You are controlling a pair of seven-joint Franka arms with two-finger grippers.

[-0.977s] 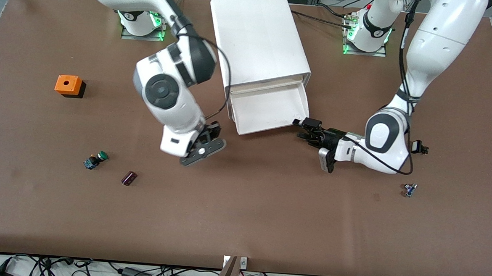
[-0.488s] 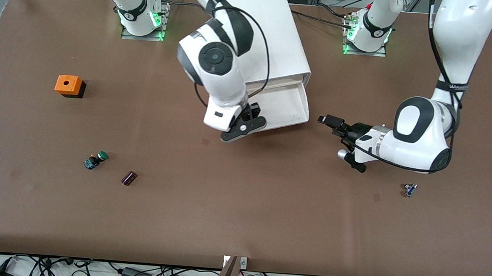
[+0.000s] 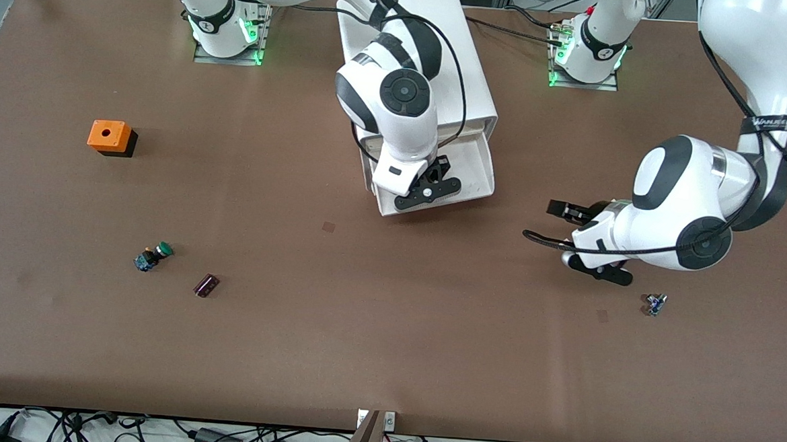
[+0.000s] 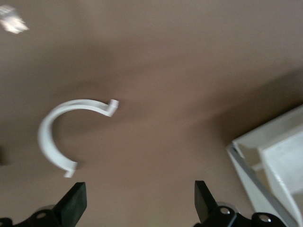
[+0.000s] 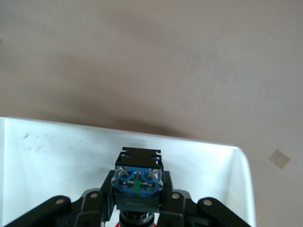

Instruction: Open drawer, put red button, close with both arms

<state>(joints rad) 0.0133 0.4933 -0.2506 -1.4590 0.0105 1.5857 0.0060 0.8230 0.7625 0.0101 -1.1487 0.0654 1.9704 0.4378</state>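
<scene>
Right gripper (image 5: 136, 208) clamps button (image 5: 137, 182) over open drawer (image 3: 472, 163) — blue-black body up, axis vertical. Left gripper (image 4: 137, 203) wide, over white curved piece — "WANUSS…" band.

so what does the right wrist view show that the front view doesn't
Only the right wrist view shows the red button, its black-and-blue body clamped in the right hand over the drawer.

Only the front view shows the left hand over the table toward the left arm's end, the cabinet, the orange box and the green-capped switch.

Both show the open drawer and the table.
</scene>
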